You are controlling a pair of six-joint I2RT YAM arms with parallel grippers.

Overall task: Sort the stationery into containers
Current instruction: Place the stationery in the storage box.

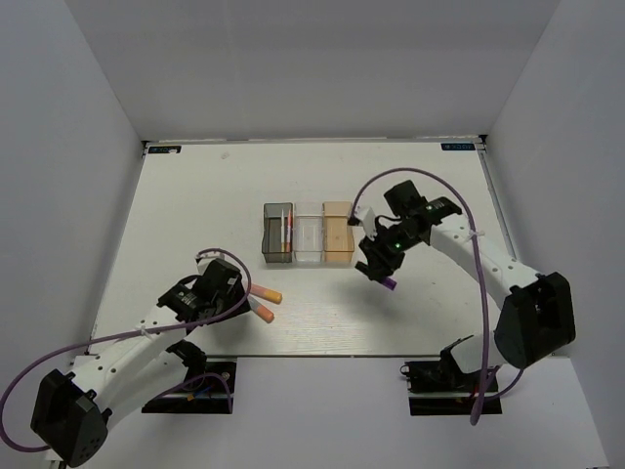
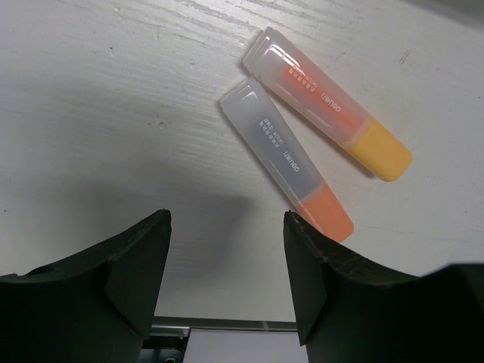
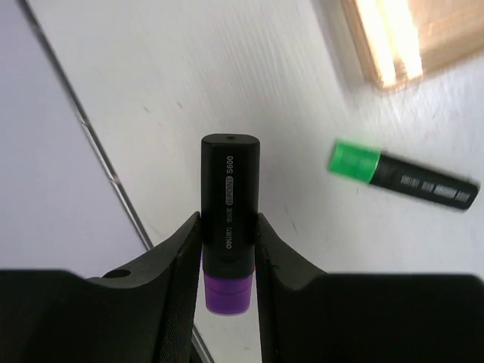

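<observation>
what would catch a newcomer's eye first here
The right end effector grips a purple-and-black plastic highlighter just right of the row of three translucent plastic bins. The open left end effector hovers beside two stubby translucent orange-tipped highlighters lying side by side.

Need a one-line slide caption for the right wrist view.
Right jaws clamp the purple-and-black highlighter; the green-and-black highlighter lies on the table beyond, near the orange-tan bin.
</observation>
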